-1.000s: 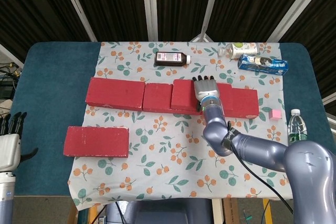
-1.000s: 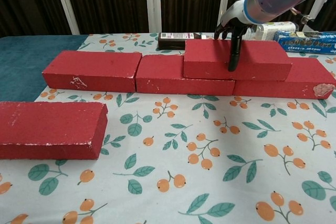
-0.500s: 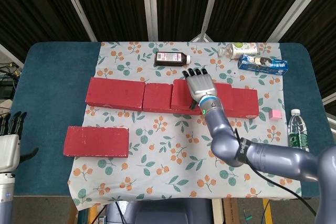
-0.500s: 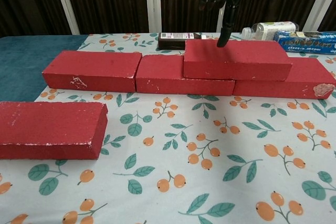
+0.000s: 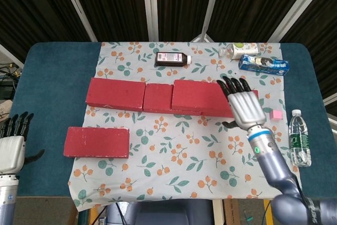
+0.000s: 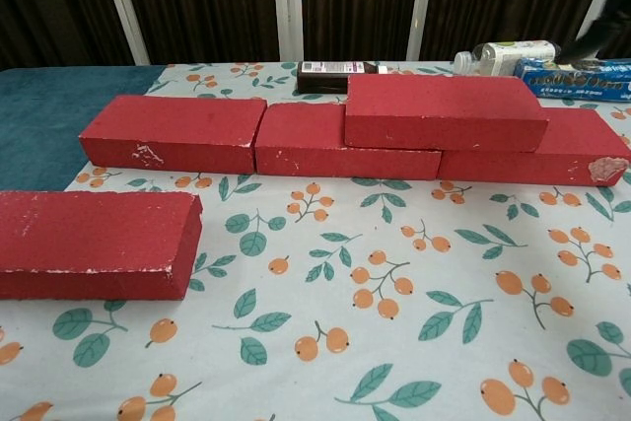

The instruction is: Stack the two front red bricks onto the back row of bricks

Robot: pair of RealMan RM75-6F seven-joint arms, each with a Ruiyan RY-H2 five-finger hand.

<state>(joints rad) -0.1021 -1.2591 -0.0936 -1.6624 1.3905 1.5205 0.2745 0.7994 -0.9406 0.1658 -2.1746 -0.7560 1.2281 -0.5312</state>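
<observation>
The right hand [image 5: 244, 107] holds nothing: its fingers [image 5: 232, 84] are straight and spread slightly apart, tips pointing toward the far side of the table, with the thumb out to the side. In the head view it overlaps the right end of the brick row; the chest view shows no hand touching the bricks. The left hand [image 5: 12, 143] is at the near left edge of the head view, off the table, fingers extended and slightly apart, empty.

One red brick, the stacked brick [image 6: 444, 110], lies flat on top of the back row [image 6: 177, 130], bridging the seam between the row's middle and right bricks. The back row is three red bricks laid end to end across the floral tablecloth [image 6: 394, 322]. The other front brick [image 6: 94, 244] lies alone on the cloth at the near left, well apart from the row.

Behind the row lie a dark bottle [image 5: 172, 59] on its side, a clear plastic bottle [image 5: 241, 50] and a blue packet [image 5: 263, 65]. At the right are a small pink cube [image 5: 276, 114] and a water bottle [image 5: 298, 136] on its side.
</observation>
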